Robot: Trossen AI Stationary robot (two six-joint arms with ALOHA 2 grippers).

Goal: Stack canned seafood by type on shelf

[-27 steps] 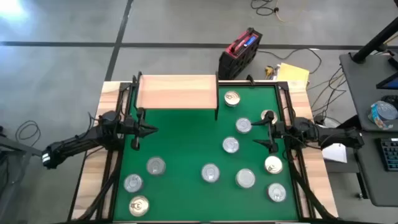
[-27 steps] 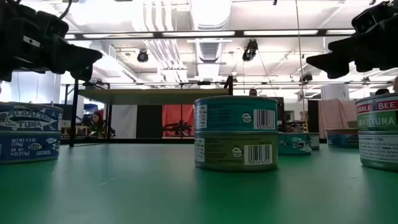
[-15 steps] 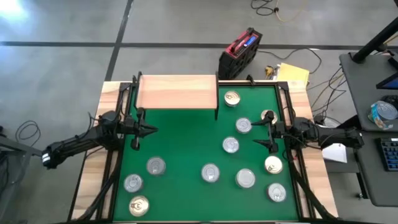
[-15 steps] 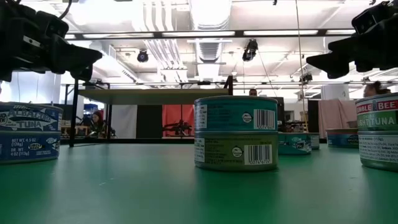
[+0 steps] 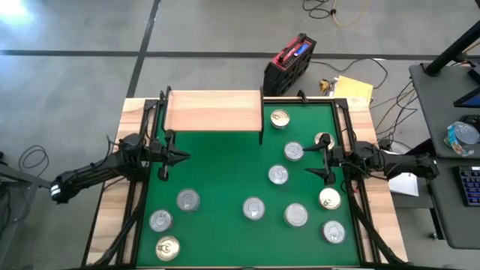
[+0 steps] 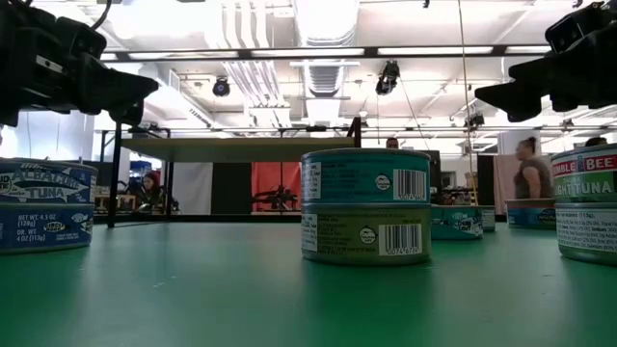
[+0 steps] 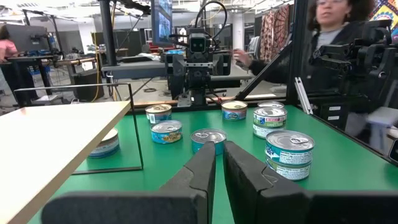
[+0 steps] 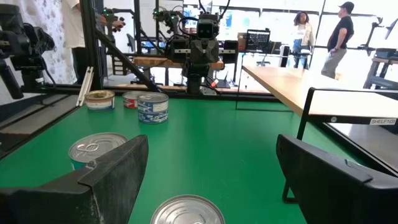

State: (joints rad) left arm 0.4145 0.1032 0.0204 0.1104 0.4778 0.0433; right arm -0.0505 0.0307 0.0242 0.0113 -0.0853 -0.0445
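A green mat [image 5: 225, 172] covers most of a pale wooden table, and beyond it the low view shows an open workshop with ceiling lights and a person standing far off. The shelf [image 5: 214, 110], a smooth light-wood board on thin black metal legs, stands at the mat's far left corner with nothing on its top. The tins [image 5: 278, 175] are all down on the mat: small, flat, round metal cans with ringed pull-tab lids, most silver, a few gold such as the one beside the shelf [image 5: 280, 118], with glossy printed paper bands in teal, blue and olive. Three lie near the front left corner and the rest spread across the right half; from the low view at least some sit two high [image 6: 365, 206], though how many do I cannot tell from above. The left gripper [image 5: 166, 156] hangs over the left edge of the mat with its dark fingers [image 7: 205, 171] pressed together, holding nothing. The right gripper [image 5: 325, 162] hangs over the right side, fingers [image 8: 118, 168] spread wide, with tins just in front of it. The sorting looks barely begun, so the next move probably calls for the right gripper to drop over a nearby tin, close on its hard, slippery rim and carry it level to the shelf.
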